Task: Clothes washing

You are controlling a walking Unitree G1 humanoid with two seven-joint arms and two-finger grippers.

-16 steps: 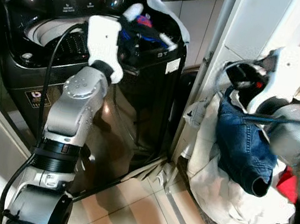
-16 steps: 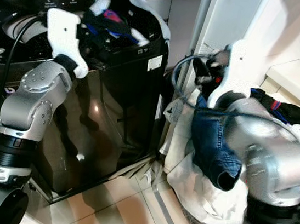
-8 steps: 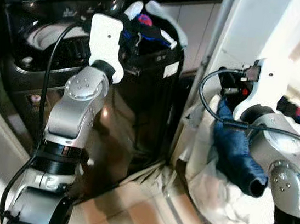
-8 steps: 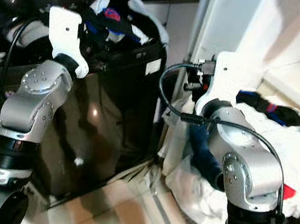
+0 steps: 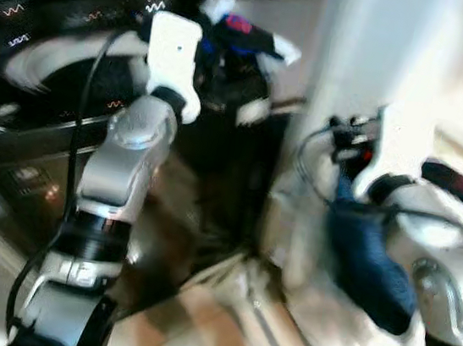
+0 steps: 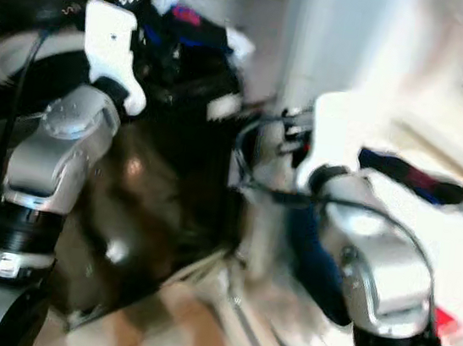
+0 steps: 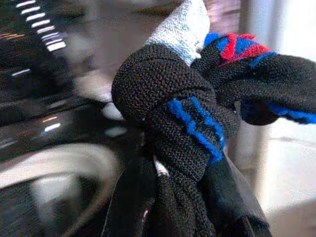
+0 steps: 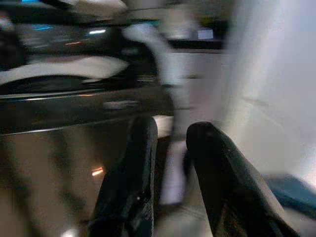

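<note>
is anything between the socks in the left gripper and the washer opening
Nothing visible. The left gripper holds the black sock bundle up beside the washing machine, whose open tub lies just below on the robot's left, though the frames are blurred.

Left arm raised toward 11 o'clock, left pincer [image 7: 187,163] clamped. Right arm bent, right pincer [image 8: 170,143] fingers slightly parted, holding nothing.

Tiled floor [image 5: 195,322] carries black washing machine [image 5: 37,156] and, beside it, white laundry heap [image 5: 314,320]
</note>
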